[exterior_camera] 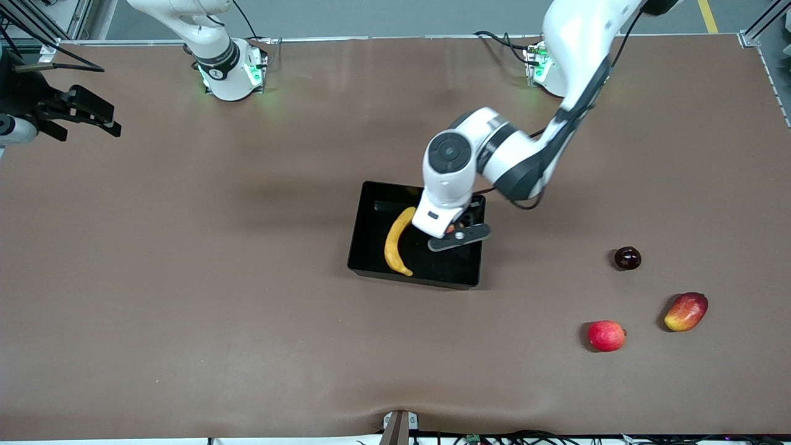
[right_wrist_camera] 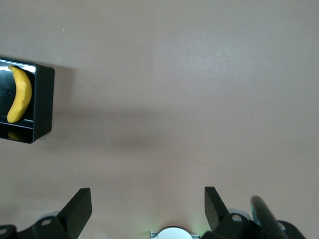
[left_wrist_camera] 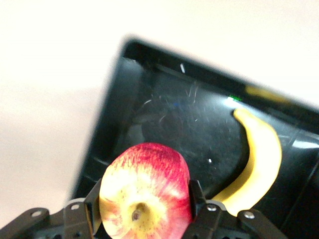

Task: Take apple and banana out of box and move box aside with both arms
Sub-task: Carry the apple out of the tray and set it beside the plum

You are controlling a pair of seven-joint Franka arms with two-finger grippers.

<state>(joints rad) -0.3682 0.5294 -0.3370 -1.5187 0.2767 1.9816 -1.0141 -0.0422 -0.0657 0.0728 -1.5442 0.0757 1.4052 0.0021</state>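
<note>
Holding one apple (left_wrist_camera: 145,191), one banana (exterior_camera: 397,241) boxed

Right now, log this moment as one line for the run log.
left hand: shut on apple, over box | banana: in box | right hand: open, waiting at right arm's end of table

glossy scratched black plastic tray (left_wrist_camera: 164,109)

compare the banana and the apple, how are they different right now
The banana is long, curved and plain yellow; the apple is round, red with yellow streaks. The banana lies loose on the floor of the black tray; the apple is clamped in the left gripper above the tray. Both are fruit within the tray's outline. The right gripper waits open over bare table.
</note>
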